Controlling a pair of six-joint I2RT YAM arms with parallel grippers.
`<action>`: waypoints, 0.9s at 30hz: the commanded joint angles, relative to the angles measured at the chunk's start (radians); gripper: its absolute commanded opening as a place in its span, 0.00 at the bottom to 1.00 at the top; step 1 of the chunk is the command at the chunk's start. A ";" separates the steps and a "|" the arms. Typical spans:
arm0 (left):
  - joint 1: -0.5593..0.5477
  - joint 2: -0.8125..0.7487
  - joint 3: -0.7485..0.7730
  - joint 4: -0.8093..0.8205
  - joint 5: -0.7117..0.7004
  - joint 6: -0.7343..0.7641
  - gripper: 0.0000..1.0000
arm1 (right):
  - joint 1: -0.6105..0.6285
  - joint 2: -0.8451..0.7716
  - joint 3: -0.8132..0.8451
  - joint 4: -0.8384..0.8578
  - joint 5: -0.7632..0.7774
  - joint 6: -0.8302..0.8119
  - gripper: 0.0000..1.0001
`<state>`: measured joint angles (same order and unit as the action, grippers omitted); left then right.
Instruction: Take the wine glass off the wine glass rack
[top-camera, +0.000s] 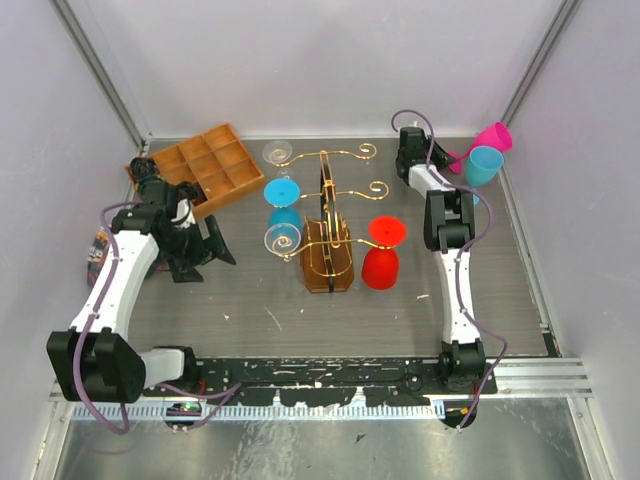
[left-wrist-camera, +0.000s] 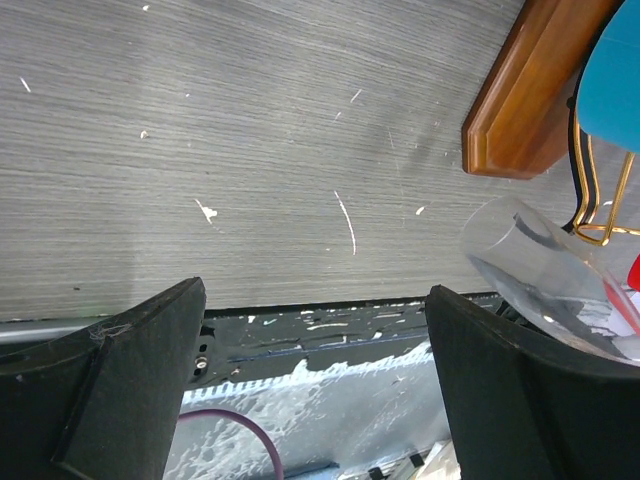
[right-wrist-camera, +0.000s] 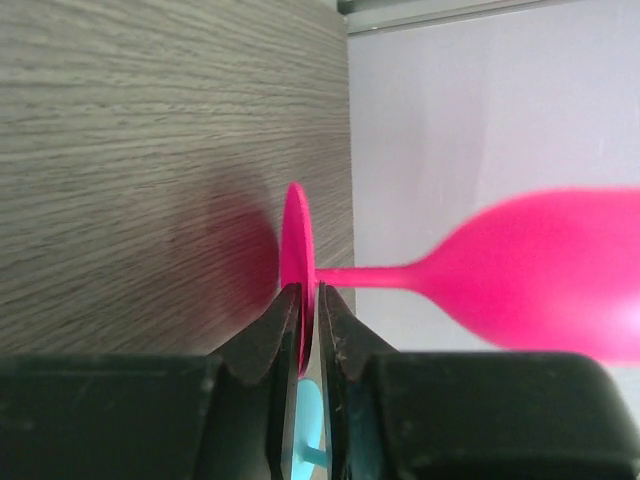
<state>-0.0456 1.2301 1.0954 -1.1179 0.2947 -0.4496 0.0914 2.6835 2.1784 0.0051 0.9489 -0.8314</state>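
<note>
1. Wine glass rack (top-camera: 326, 225): stands upright mid-table (top-camera: 250, 300), gold wire arms spread to both sides above its brown base.
2. Glasses at the rack: two clear glasses (top-camera: 278, 152) and one blue glass (top-camera: 283, 192) sit on the side facing the left arm. One red glass (top-camera: 382, 255) sits on the side facing the right arm.
3. Pink wine glass (right-wrist-camera: 540, 270): off the rack, at the far right of the table, well apart from the rack. A light-blue glass (top-camera: 483, 165) stands just beside it.
4. Right gripper (right-wrist-camera: 308, 300): clenched on the thin foot disc of the pink wine glass, one finger on each face of the disc. The stem and bowl point toward the wall.
5. Left gripper (left-wrist-camera: 315, 300): released, fingers wide apart, grasping nothing. It hangs above the table in front of the tray (top-camera: 205, 165), left of the rack. In the left wrist view, the rack base and a clear glass sit past its right finger.
</note>
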 joint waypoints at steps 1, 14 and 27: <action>0.004 0.023 0.038 0.017 0.046 0.003 0.98 | -0.007 0.013 0.024 0.077 0.023 -0.051 0.17; 0.010 0.063 0.045 0.023 0.043 0.002 0.98 | 0.010 0.076 0.016 0.035 -0.008 -0.041 0.22; 0.011 0.065 0.029 0.024 0.043 -0.004 0.98 | 0.045 0.082 0.001 -0.061 -0.019 0.017 0.32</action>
<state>-0.0399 1.2930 1.1206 -1.1046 0.3103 -0.4500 0.1123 2.7518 2.1891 0.0341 0.9897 -0.8867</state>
